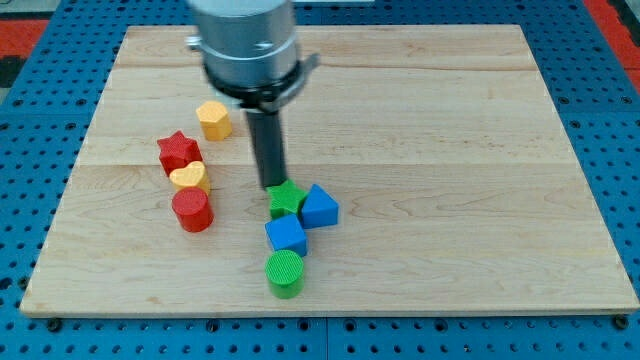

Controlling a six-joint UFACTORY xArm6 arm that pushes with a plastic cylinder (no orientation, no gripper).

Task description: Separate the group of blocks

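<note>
My tip (pixel 273 187) sits just above the green block (pixel 285 200) at the top of a tight group near the board's lower middle. A blue triangular block (pixel 320 207) touches the green block on its right. A blue cube (pixel 287 235) lies just below them, and a green cylinder (pixel 285 273) stands below the cube. To the view's left is a second cluster: a red star (pixel 179 152), a yellow heart (pixel 189 179) and a red cylinder (pixel 192 210), packed top to bottom. A yellow hexagonal block (pixel 214 119) stands alone above them.
The wooden board (pixel 450 150) lies on a blue perforated table (pixel 610 90). The arm's grey body (pixel 245 45) hangs over the board's top left-middle and hides part of it.
</note>
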